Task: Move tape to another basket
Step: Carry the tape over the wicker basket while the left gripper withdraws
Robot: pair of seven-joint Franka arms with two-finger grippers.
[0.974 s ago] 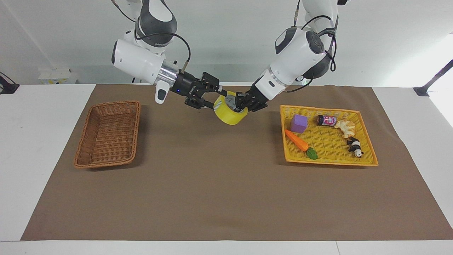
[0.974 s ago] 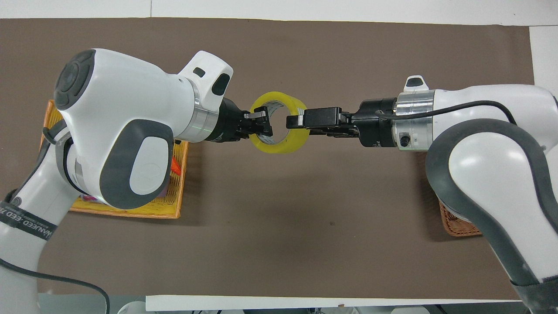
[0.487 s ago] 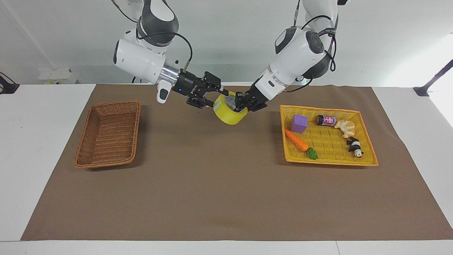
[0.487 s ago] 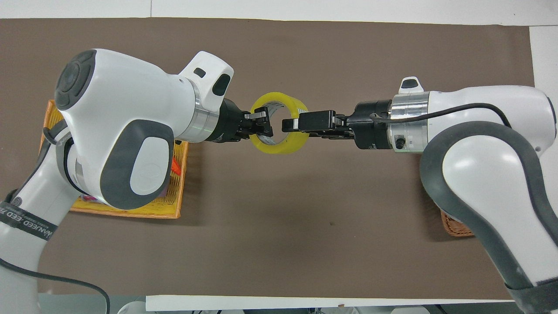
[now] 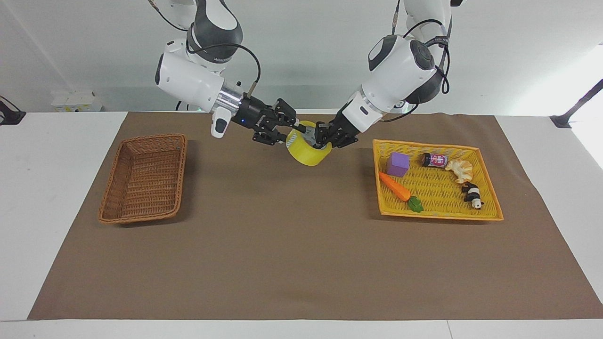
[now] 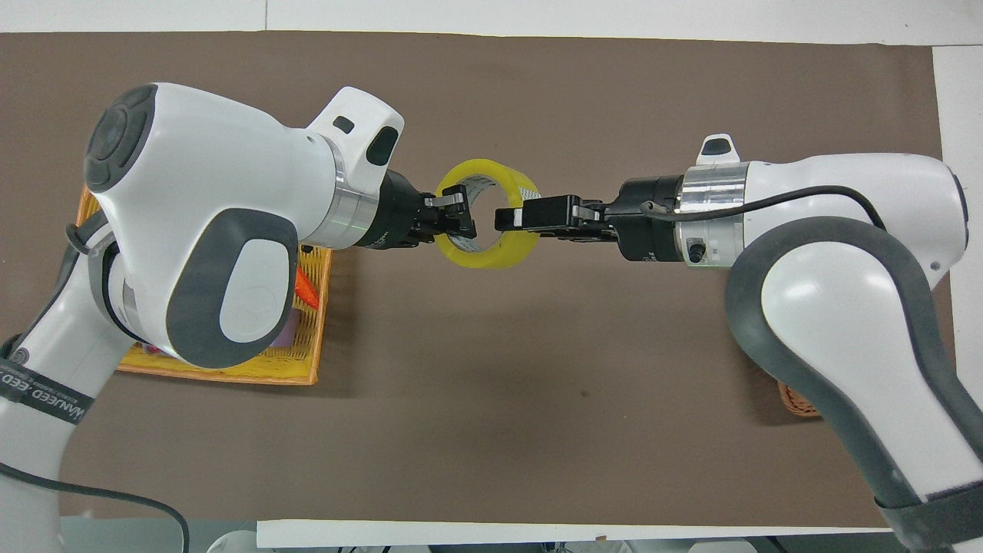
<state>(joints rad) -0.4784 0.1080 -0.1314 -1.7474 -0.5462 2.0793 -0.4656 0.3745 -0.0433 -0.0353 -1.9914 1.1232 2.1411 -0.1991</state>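
Facing view: tape [image 5: 307, 153] above bare mat [image 5: 282, 245].

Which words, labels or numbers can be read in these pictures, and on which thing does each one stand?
"...ANEED" with more letters after it, only partly readable: on the black band around the left arm, in the overhead view.
Grey print on the white core of the tape: too small to read.
Pink label on the small can in the yellow basket: too blurred to read.
Nothing else bears text.
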